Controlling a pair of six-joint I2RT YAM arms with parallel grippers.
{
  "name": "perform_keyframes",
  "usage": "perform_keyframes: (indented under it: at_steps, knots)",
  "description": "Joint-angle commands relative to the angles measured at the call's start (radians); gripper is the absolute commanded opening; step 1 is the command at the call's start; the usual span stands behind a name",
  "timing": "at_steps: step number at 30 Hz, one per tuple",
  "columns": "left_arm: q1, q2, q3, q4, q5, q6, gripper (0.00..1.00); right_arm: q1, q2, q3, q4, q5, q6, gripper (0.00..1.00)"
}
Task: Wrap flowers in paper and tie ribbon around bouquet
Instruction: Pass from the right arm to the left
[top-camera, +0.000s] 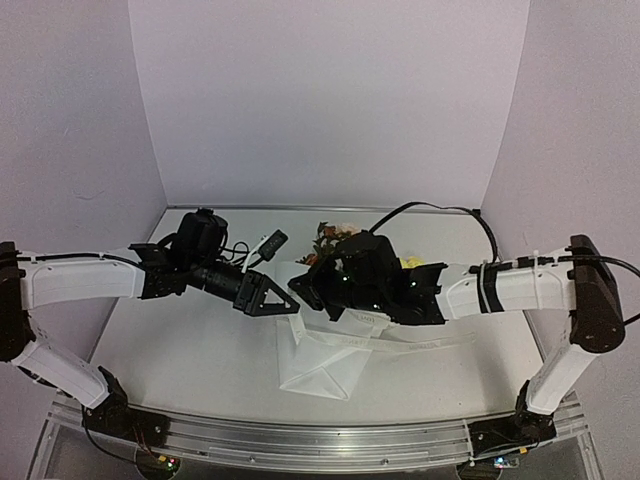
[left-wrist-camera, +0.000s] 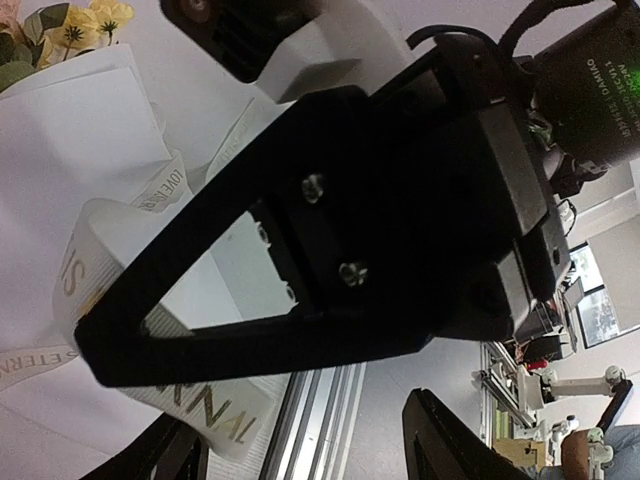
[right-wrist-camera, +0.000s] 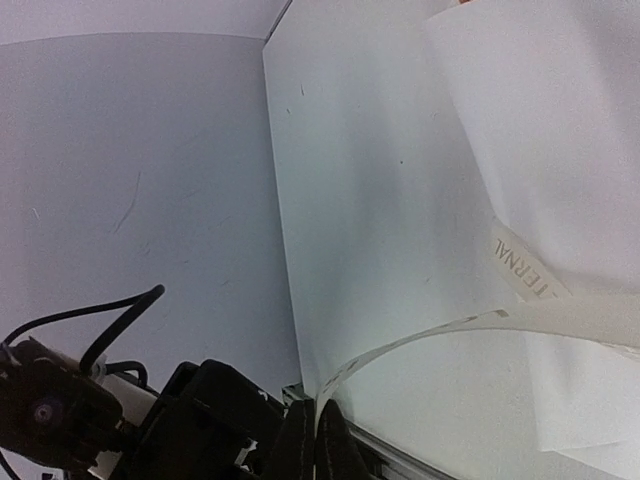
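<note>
The bouquet (top-camera: 322, 350) lies at the centre of the overhead view. Its paper (top-camera: 318, 375) cone is pointed toward the bottom of the frame, and the flowers (top-camera: 335, 236) are seen just above the two black wrists.

The ribbon (right-wrist-camera: 450, 330) is pinched between the pressed-together jaws of the right gripper (right-wrist-camera: 320, 440) at the bottom edge of the right wrist view. From there it is carried in a slack arc to the right of that frame, across the paper. The jaws of the left gripper (top-camera: 272, 298) are spread and nothing is clamped between them. Loose lettered loops of ribbon are seen behind one finger at the lower left of the left wrist view.

Because only one point of the ribbon is held, the loops are judged likely to slip off the cone if tension is applied. The light, unrestrained cone could be dragged or unrolled by the same pull. A loop could also be snagged on the open finger frame, and contact between the crowded wrists is possible.
</note>
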Motion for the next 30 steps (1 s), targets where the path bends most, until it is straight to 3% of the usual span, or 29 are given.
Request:
perform_keyframes:
  at_steps: [1, 4, 10, 16, 18, 22, 25, 30]
  knots:
    - [-0.003, 0.008, 0.027, 0.01, 0.053, 0.045, 0.67, -0.001, 0.044, 0.019, 0.127, -0.081, 0.046, 0.0]
    - [-0.003, 0.027, 0.032, 0.004, 0.035, 0.045, 0.59, -0.003, 0.043, 0.001, 0.155, -0.084, 0.061, 0.0]
    - [-0.002, 0.024, 0.042, -0.038, -0.087, 0.03, 0.15, -0.003, -0.021, -0.067, 0.147, -0.043, 0.022, 0.0]
    - [-0.003, -0.007, 0.051, -0.072, -0.164, 0.029, 0.03, -0.002, -0.033, -0.088, 0.137, -0.046, 0.009, 0.01]
    - [-0.003, -0.019, 0.058, -0.113, -0.207, 0.047, 0.01, -0.001, -0.044, -0.096, 0.137, -0.052, -0.012, 0.11]
    - [-0.054, -0.016, 0.108, -0.25, -0.339, 0.157, 0.0, -0.008, -0.121, -0.129, 0.047, -0.051, -0.12, 0.45]
    - [-0.108, -0.002, 0.153, -0.351, -0.39, 0.237, 0.0, -0.02, -0.204, -0.152, -0.07, -0.074, -0.293, 0.53]
    - [-0.143, -0.042, 0.149, -0.404, -0.383, 0.345, 0.0, -0.043, -0.304, -0.187, -0.206, -0.143, -0.742, 0.68]
